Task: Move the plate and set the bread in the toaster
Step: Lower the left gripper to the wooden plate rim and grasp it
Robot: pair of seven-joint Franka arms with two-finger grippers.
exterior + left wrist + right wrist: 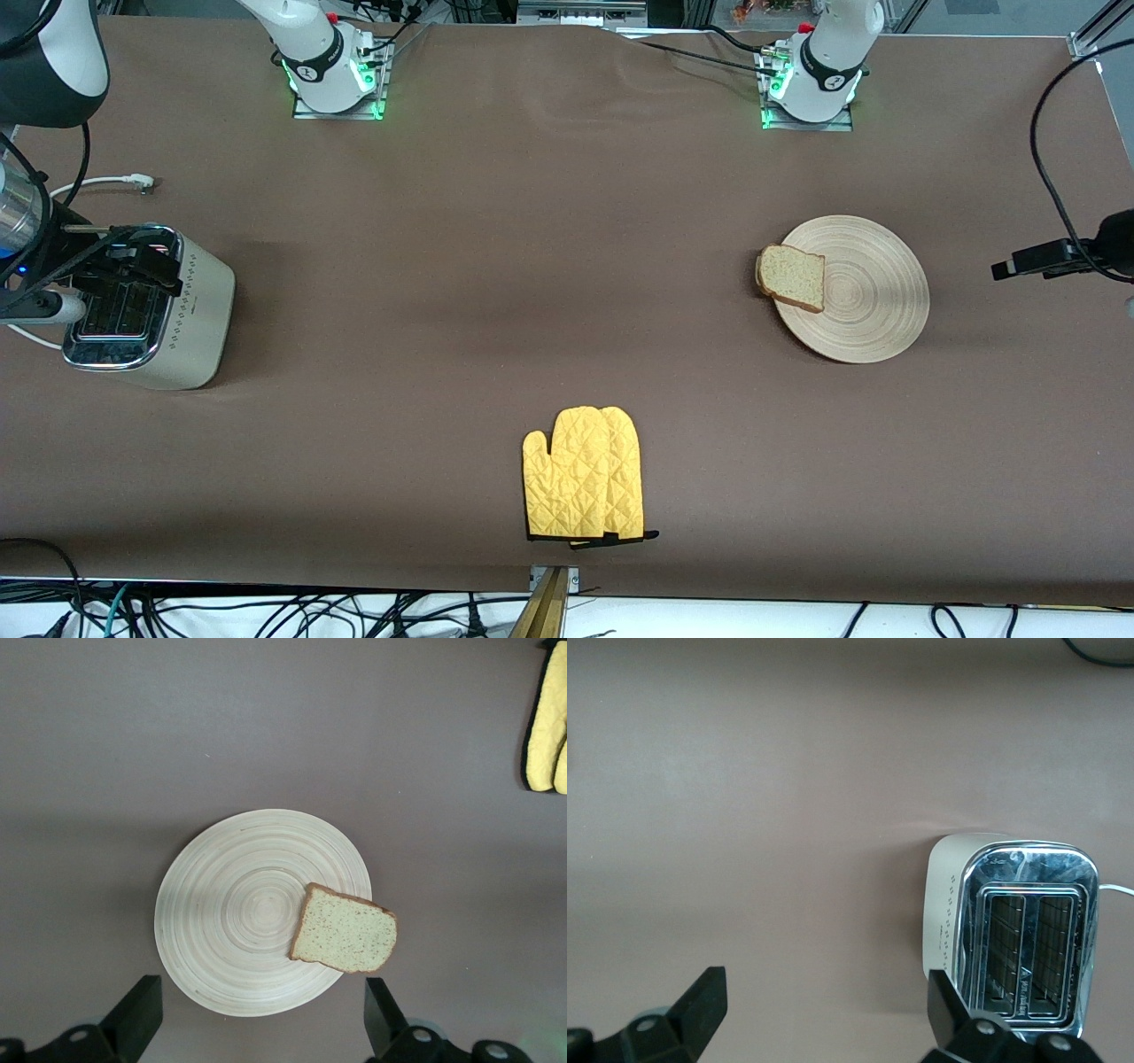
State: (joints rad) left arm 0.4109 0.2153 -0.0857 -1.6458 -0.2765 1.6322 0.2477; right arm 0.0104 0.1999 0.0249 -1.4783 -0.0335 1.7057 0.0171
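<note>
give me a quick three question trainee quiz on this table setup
1. True or false: the bread lies wholly inside the plate.
2. Which is nearest the front camera: A toaster, B mitt, C plate?
3. What state are the left gripper and right gripper in?

Key: 1 false, it overhangs the rim. 2 B. 3 both open, holding nothing.

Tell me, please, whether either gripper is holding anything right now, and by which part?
Nothing is held. The left gripper hangs open above the plate and bread; the right gripper hangs open over the toaster.
</note>
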